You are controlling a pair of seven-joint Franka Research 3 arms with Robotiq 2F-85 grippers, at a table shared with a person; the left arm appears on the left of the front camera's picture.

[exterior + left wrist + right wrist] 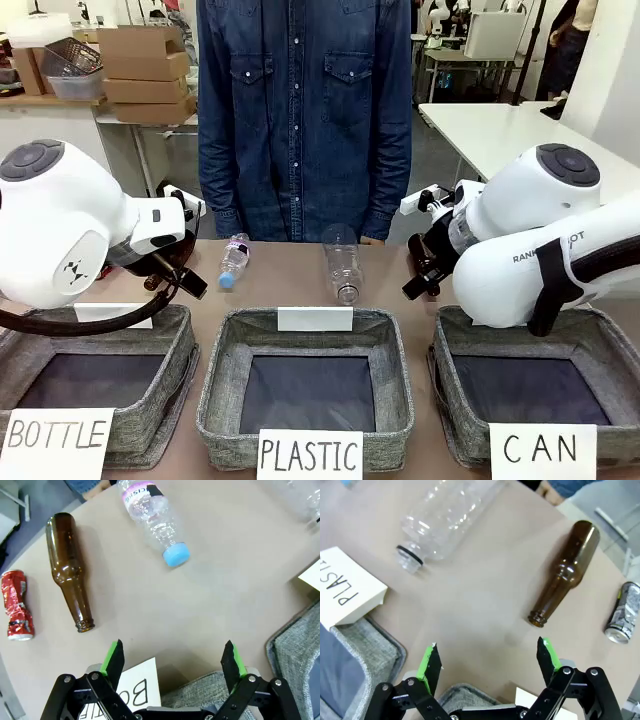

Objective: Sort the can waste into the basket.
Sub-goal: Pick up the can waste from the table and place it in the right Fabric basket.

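Red can (16, 605) lay beside a brown bottle (70, 570), dark can (623, 612) beside a second bottle (565, 575), both on the table (225, 580) outside the basket (452, 400); left gripper (172, 655) and right gripper (487, 652) hung with jaws released, empty.

- A clear plastic bottle (232, 262) with a blue cap and a pale label lies on the tan table (285, 292).
- A second clear bottle (342, 262), uncapped, lies to its right, mouth toward the baskets.
- One brown glass bottle (70, 572) lies on its side out at the left end of the table.
- Another brown glass bottle (565, 575) lies toward the right end.
- A grey fabric basket (222, 440) sits mid-table behind a "PLASTIC" card (310, 455).
- A matching basket (150, 425) on the left has a "BOTTLE" card (55, 437).
- A person in a denim shirt (300, 110) stands at the far side.
- Cardboard boxes (145, 70) are stacked behind, beside a wire basket (70, 55).
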